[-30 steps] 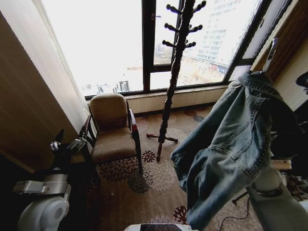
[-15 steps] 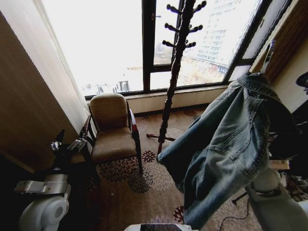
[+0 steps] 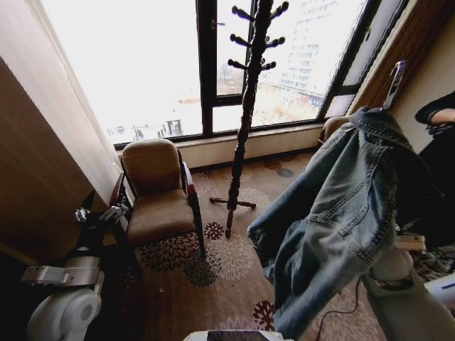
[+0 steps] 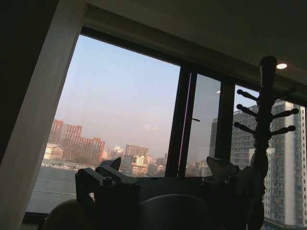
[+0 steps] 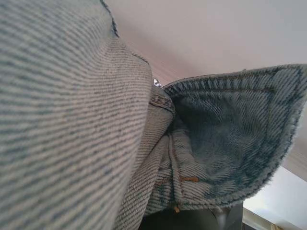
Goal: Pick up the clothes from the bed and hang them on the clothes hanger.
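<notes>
The denim jacket hangs in the air at the robot's right, draped from the raised right arm, whose claw grips it. Judged heavy and limp; the collar offers the firmest hold. The left gripper rests low by the armchair; it is open.

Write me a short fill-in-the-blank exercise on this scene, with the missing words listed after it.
1. The denim jacket hangs in the air on the robot's ____ side.
2. The wooden coat stand rises in front of the ____.
3. The armchair stands on a carpet with a ____ pattern.
4. The left gripper sits low beside the ____.

Missing words: right; window; floral; armchair
</notes>
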`<state>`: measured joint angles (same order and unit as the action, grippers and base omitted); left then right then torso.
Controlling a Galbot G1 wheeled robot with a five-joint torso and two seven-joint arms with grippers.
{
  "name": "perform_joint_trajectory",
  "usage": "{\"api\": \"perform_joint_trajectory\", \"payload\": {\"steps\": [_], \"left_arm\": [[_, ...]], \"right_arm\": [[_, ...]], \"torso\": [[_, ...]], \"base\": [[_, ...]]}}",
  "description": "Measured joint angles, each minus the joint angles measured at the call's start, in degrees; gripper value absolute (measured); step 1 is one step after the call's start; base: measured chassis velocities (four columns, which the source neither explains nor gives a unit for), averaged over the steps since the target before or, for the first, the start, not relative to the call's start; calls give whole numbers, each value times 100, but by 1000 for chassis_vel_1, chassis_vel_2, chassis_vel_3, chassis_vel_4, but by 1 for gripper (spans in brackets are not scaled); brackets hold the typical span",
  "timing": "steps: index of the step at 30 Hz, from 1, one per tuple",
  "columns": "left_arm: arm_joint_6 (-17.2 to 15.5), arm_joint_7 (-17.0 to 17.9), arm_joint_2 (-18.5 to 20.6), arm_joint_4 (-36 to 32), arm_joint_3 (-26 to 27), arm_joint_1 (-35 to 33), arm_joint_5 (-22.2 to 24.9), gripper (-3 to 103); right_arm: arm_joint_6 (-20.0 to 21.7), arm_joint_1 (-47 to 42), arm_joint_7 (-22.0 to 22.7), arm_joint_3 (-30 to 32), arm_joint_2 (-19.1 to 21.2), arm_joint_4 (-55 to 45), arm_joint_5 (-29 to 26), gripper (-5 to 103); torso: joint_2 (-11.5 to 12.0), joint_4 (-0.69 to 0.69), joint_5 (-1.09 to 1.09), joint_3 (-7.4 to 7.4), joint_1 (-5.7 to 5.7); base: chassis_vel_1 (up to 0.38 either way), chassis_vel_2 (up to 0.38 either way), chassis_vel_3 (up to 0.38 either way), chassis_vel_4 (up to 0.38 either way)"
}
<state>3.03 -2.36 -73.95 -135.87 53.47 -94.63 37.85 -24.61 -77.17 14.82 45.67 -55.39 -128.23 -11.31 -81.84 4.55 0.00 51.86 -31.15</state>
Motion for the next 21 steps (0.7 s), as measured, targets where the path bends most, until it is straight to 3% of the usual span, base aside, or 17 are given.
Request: {"api": "perform_joint_trajectory", "payload": {"steps": [21], "left_arm": [[116,59,-79,101,6,66,-194,100]], "right_arm": [[-56,59,-4,-114,-9,71,20,17]], "torso": [[0,-3,0,0,0]], "base": [[0,0,0,0]]}}
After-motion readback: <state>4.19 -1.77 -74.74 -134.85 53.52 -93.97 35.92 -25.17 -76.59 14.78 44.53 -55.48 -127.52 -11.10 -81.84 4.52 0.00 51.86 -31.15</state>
